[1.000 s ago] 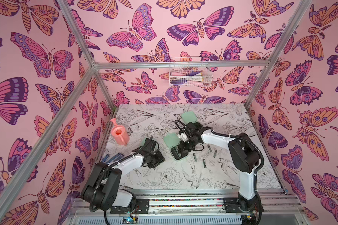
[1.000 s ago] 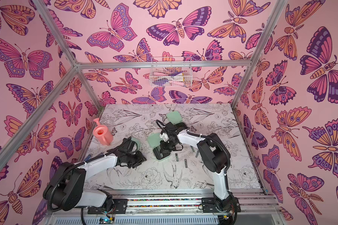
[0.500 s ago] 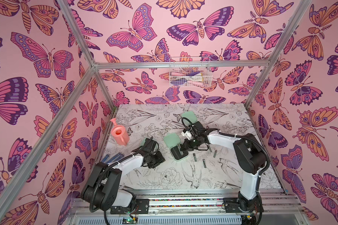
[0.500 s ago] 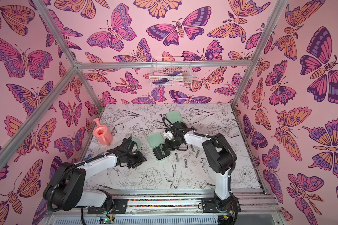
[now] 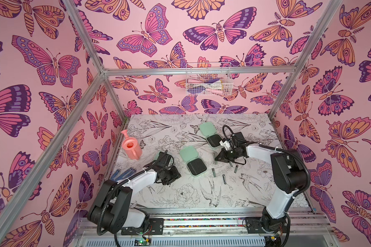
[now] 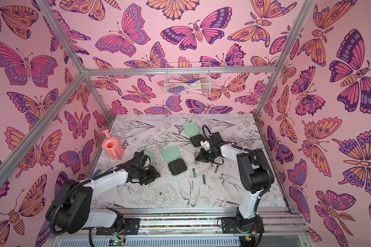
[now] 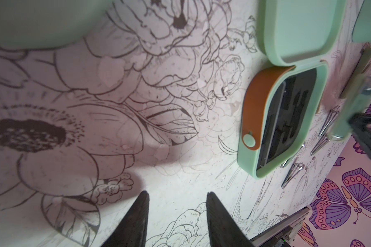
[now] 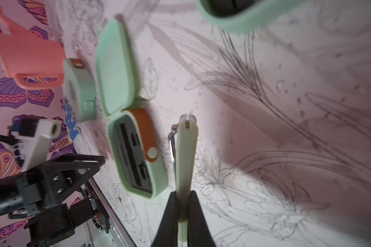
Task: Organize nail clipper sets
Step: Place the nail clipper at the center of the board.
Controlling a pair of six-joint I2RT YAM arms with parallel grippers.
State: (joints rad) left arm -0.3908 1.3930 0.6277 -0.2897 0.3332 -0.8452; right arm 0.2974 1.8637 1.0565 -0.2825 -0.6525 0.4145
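1. My right gripper (image 8: 183, 193) is pinched shut on a slim pale-green tool (image 8: 185, 154); the fingers clamp one end of it and the rest sticks straight out past the tips
2. In the right wrist view, the middle case (image 8: 137, 162) lies open just beside that held tool, apart from it, with its black tray facing up and an orange strap (image 8: 145, 132) along the edge nearest the tool
3. In both top views this case sits between my two arms, its lid (image 5: 187, 153) folded flat away from me, and the right gripper hangs near its right edge
4. The far case (image 5: 210, 134) is open too, lying just beyond the right gripper and close to the wrist
5. My left gripper (image 7: 176, 197) stands partly open with nothing but bare table (image 7: 137, 149) between its fingers
6. From the left gripper the middle case is near, off to the right, without contact
7. The third case (image 6: 148, 156) is closed, just past the left gripper and partly hidden by the arm
8. Loose metal tools (image 5: 224, 179) lie on the table on my side of the right gripper, apart from both hands
9. The pink watering can (image 5: 131, 147) stands at the left edge, well apart from the right gripper
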